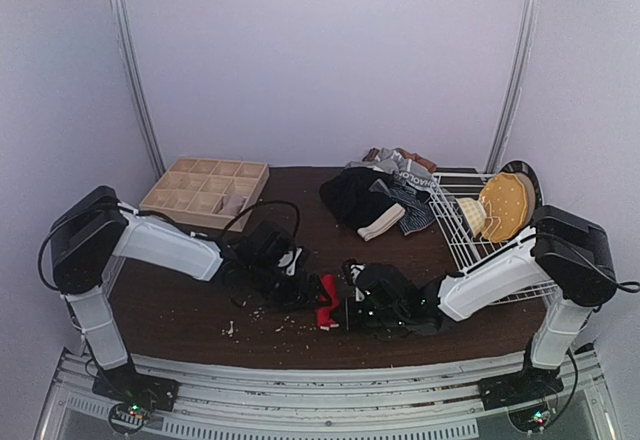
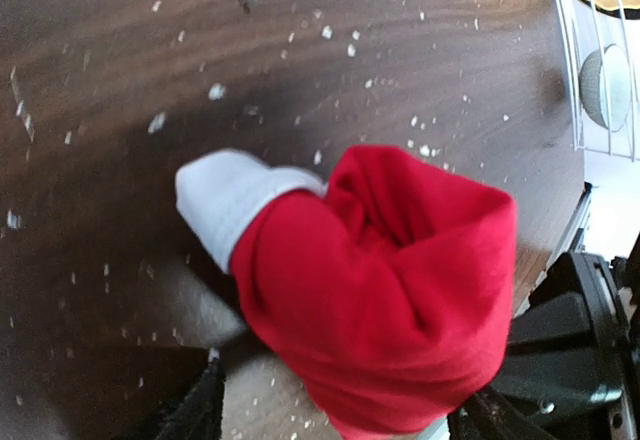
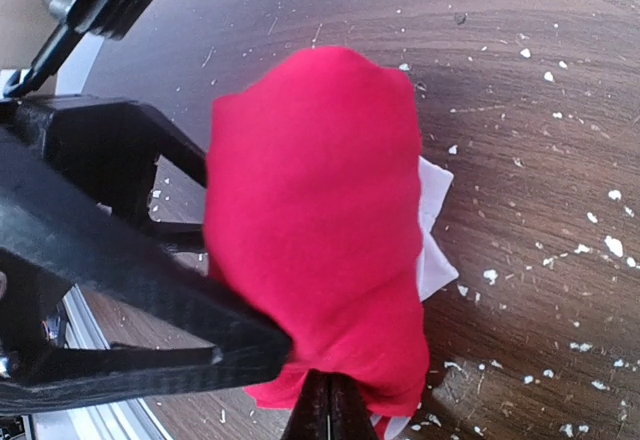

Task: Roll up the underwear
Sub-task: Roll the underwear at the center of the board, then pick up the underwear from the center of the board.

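Observation:
The red underwear (image 1: 326, 303) is bunched into a roll near the table's front middle. Its pale waistband (image 2: 225, 200) sticks out at one end. In the left wrist view the red underwear (image 2: 385, 280) lies between the spread fingers of my left gripper (image 2: 340, 422), which is open, with a gap showing at the left finger (image 2: 190, 415). My right gripper (image 3: 328, 408) is shut on the lower edge of the red underwear (image 3: 310, 220). More underwear, black and striped, lies in a pile (image 1: 375, 198) at the back.
A wooden grid tray (image 1: 205, 190) sits at the back left. A white wire rack (image 1: 480, 235) with a yellow round item (image 1: 503, 205) stands at the right. Pale crumbs (image 1: 262, 312) dot the dark wood. The left arm's black gripper body (image 3: 100, 260) crowds the right wrist view.

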Robot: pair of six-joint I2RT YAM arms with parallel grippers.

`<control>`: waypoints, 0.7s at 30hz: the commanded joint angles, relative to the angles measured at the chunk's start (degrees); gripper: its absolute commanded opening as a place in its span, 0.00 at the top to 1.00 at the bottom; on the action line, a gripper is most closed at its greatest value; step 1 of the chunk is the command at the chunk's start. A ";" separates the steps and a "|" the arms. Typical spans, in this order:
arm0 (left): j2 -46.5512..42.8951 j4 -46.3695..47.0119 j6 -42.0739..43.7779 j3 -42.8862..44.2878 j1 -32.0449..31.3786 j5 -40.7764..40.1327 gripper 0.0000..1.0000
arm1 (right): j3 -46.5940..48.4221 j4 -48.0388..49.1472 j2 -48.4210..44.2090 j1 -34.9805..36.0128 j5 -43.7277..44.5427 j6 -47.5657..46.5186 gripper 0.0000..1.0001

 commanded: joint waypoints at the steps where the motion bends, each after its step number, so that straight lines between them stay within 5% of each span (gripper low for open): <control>1: 3.84 -1.06 3.43 2.33 0.48 0.51 0.30 | -2.54 -15.60 5.33 -0.19 -1.75 -0.34 1.00; 13: 7.10 5.77 3.47 2.88 0.60 4.36 0.30 | -1.12 -16.52 6.41 -0.26 -2.26 -1.06 1.00; 21: 9.43 11.12 3.52 1.81 0.65 6.19 0.74 | -1.00 -16.51 6.34 -0.04 -2.29 -1.30 1.00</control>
